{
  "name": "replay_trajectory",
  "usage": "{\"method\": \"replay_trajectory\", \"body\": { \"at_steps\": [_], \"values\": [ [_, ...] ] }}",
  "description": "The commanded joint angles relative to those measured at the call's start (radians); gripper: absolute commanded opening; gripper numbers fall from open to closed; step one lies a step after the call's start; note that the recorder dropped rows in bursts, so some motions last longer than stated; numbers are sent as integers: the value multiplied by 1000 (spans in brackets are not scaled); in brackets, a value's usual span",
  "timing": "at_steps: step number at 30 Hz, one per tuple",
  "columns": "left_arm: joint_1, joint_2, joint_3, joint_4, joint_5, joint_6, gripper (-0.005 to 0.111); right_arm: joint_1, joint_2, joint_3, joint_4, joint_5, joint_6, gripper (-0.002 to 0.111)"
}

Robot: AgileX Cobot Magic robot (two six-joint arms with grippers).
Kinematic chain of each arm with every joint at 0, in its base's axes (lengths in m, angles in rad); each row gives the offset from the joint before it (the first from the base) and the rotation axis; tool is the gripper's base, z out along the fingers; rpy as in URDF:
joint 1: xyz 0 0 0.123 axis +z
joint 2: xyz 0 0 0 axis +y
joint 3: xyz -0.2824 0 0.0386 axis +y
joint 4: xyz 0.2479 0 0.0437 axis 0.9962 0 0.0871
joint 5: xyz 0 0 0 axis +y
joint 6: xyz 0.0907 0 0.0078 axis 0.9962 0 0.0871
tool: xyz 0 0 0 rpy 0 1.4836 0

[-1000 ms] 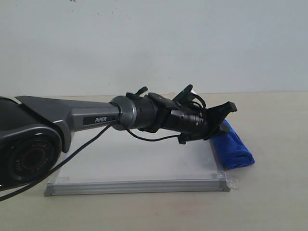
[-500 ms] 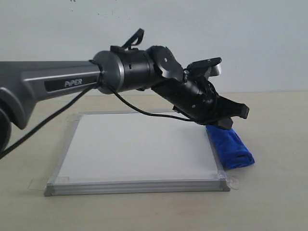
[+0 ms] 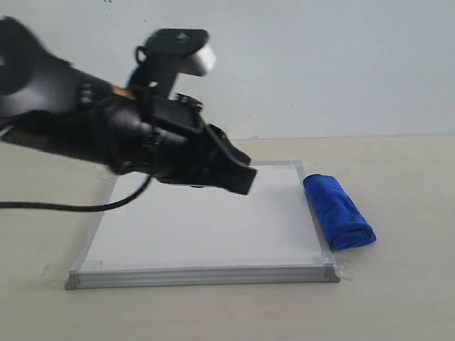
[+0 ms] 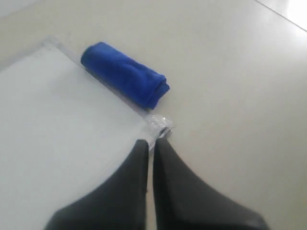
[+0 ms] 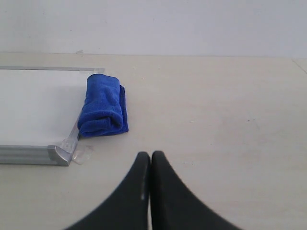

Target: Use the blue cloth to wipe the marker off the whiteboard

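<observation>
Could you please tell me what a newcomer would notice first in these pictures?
The big black left gripper, fingers shut, hangs blurred over the whiteboard, filling the exterior view's left. The bright blue cloth lies rolled on the table along the board's right edge, untouched.
</observation>
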Motion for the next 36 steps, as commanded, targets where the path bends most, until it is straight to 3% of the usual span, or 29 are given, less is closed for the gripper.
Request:
{"method": "replay_trajectory", "body": {
  "at_steps": [1,6,14,19,27,36],
  "values": [
    [-3,-280,195,72,-65,50,4,-6,-4,0,-2,-9,0,0],
    [-3,-547,316,97,-63,20,4,-6,-4,0,-2,-9,0,0],
    [-3,-775,329,87,-82,14,4,-6,-4,0,-2,-9,0,0],
    [-3,-841,329,87,-12,14,4,-6,-4,0,-2,-9,0,0],
    [-3,-899,329,86,-7,-27,4,-6,-4,0,-2,-9,0,0],
    [-3,-933,353,186,36,-27,4,-6,-4,0,-2,-9,0,0]
  ]
}}
